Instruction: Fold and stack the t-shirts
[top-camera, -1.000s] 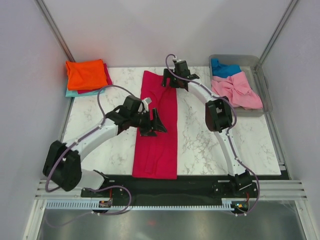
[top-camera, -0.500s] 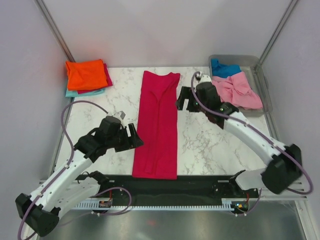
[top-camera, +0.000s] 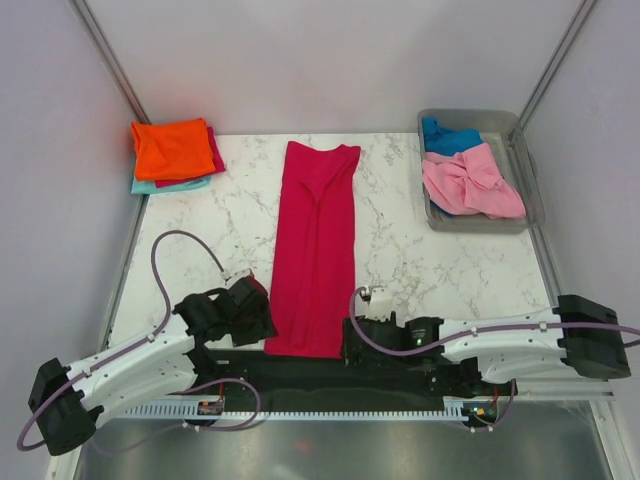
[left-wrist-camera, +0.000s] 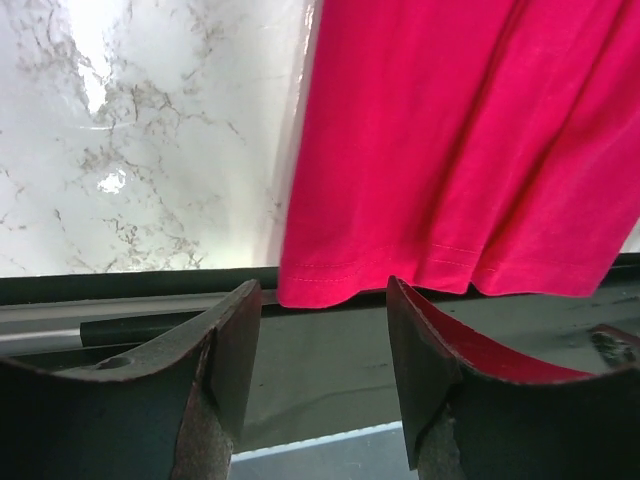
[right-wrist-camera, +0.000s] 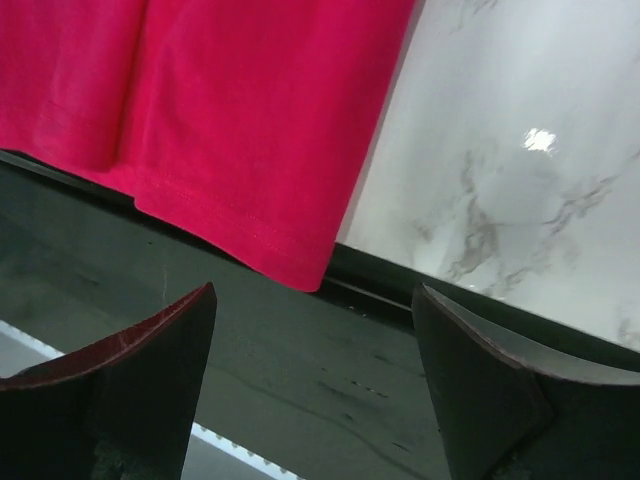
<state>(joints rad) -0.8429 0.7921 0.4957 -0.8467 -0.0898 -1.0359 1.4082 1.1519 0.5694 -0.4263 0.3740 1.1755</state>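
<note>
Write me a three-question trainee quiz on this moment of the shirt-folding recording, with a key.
1. True or false: the crimson shirt lies folded into a long narrow strip, its hem at the near edge of the table.
2. Which colour tops the stack at the far left? A orange, B blue, C light pink.
3. Is the left gripper or the right gripper holding cloth?
Key: 1 true. 2 A, the orange shirt. 3 No: both are open, one at each near corner of the hem, with nothing between the fingers.
</note>
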